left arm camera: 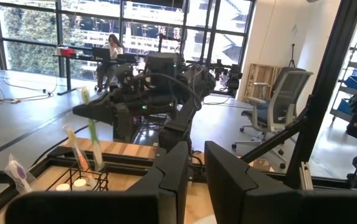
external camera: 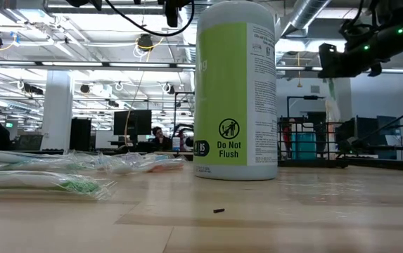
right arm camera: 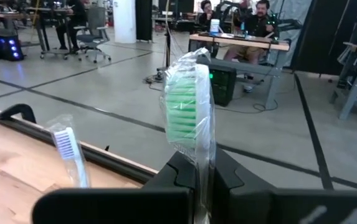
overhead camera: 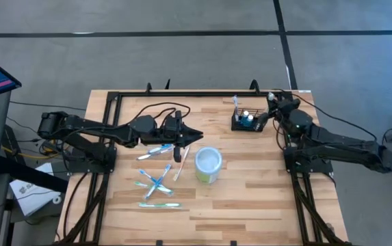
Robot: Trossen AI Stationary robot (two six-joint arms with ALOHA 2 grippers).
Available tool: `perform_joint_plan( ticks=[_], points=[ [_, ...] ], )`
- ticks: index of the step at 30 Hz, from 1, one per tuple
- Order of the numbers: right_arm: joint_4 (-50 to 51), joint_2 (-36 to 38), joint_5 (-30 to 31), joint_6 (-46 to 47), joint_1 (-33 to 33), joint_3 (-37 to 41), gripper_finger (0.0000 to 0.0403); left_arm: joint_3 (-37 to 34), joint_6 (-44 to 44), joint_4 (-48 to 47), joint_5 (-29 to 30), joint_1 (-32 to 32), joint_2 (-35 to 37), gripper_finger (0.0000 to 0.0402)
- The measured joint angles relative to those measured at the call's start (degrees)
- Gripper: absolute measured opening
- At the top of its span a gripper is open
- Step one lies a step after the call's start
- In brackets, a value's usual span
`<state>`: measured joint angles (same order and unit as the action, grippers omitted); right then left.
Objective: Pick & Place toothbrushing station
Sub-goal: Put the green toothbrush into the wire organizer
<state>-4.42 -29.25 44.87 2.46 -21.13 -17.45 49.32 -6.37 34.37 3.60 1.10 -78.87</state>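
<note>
Two arms over surface (overhead camera: 250, 198); right gripper (overhead camera: 272, 108) fingers pinching wrapped green toothbrush (right arm camera: 187, 112) beside black mesh basket (overhead camera: 245, 124) at far edge; left gripper (overhead camera: 179, 154) fingers state unclear, above loose toothbrushes (overhead camera: 156, 184)

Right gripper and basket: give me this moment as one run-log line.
right gripper: shut on green toothbrush, above wire basket | left gripper: waits mid-table, empty | cup: upright

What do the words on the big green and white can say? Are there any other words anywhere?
"Do Not Flush", under a crossed-out toilet sign: on the green and white can.
The small print on the can's white side panel: too small to read.
The round dark badge low on the can: too blurred to read.
The white paper on the floor beside the table: print too small to read.
</note>
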Motion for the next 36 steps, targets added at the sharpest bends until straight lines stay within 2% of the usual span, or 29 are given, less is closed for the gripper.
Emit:
perform_joint_plan(
  ticks=[2, 8, 23, 30, 36],
  points=[
    [-0.4, -0.5, -0.1, 0.6, -0.4, 0.1, 0.0001, 0.0, 0.0, 0.0, 0.0, 0.0, 0.0, 0.0048],
    [-13.1, -0.7, -1.5, 0.2, -2.2, 6.6, 0.0001, 0.0, 0.0, 0.0, 0.0, 0.0, 0.0, 0.0048],
    [-12.8, 0.0, -1.5, 9.2, -1.8, 13.6, 0.0003, 0.0, 0.1, 0.0, 0.0, 0.2, 0.0, 0.0048],
    [-16.4, 0.0, -1.5, 11.9, -1.8, 17.0, 0.0002, 0.0, 0.1, -0.1, 0.0, 0.2, 0.0, 0.0048],
    [-16.0, 0.1, -2.8, 12.2, -0.7, 17.0, 0.003, 0.0, 0.1, -0.1, 0.0, 0.2, 0.0, 0.0048]
  ],
)
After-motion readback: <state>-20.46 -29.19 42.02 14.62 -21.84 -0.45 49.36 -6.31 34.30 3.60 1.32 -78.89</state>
